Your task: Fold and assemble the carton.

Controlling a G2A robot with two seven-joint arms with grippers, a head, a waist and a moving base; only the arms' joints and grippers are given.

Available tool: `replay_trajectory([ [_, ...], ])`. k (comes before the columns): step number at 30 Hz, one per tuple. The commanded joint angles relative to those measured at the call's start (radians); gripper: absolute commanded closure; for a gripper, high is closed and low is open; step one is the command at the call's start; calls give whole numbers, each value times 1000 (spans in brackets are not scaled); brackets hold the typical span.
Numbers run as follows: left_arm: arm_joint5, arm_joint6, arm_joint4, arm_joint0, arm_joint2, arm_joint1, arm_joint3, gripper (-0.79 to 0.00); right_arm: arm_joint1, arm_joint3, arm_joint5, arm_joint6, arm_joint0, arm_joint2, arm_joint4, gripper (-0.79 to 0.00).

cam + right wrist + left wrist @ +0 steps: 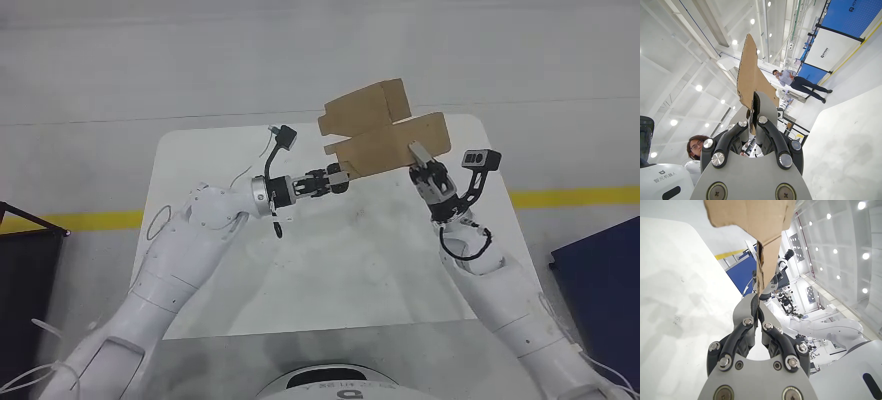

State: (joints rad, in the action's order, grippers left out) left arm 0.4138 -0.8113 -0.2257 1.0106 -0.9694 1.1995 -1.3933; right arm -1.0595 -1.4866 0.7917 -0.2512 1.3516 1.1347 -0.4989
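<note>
1. White table (300,270) on a grey floor; a yellow floor line (570,197) passes the table's left and right sides.
2. Carton (385,135): brown cardboard, still flat, not folded up. It's held in the air over the table's far right part, and its far flap pokes out past the table's far edge.
3. Left gripper (340,180): over the table's far middle, fingers pinched tight on the carton's thin edge at the end nearer the table's centre. The left wrist view shows the cardboard sandwiched between the pads (753,306).
4. Right gripper (420,160): over the table's far right, also clamped on the carton, at the end nearer the table's right edge. The right wrist view shows the sheet edge-on between its fingers.
5. Carton spans between the two grippers, off the table top.
</note>
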Motion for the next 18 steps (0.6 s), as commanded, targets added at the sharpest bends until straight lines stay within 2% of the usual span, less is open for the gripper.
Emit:
replay_trajectory([
  [1, -1, -3, -4, -2, -1, 1, 4, 0, -3, 0, 1, -1, 3, 3, 4, 0],
  [6, -2, -16, -1, -5, 0, 2, 7, 0, -9, -2, 8, -3, 11, 13, -1, -18],
  [7, -1, -18, 2, -5, 1, 2, 6, 0, -11, -4, 8, -5, 12, 15, -4, -222],
  [9, 1, -20, 10, -5, -1, 1, 5, 0, -13, -6, 8, -11, 14, 20, -9, -372],
  [10, 3, -19, 14, -4, -2, 1, 4, 0, -14, -7, 9, -13, 15, 22, -12, -483],
  [13, 4, -19, 30, -2, -6, 0, 0, 0, -17, -9, 11, -22, 17, 28, -19, -462],
  [18, -2, -17, 92, 2, -16, -6, -16, 0, -23, -7, 21, -32, 17, 44, -29, -348],
])
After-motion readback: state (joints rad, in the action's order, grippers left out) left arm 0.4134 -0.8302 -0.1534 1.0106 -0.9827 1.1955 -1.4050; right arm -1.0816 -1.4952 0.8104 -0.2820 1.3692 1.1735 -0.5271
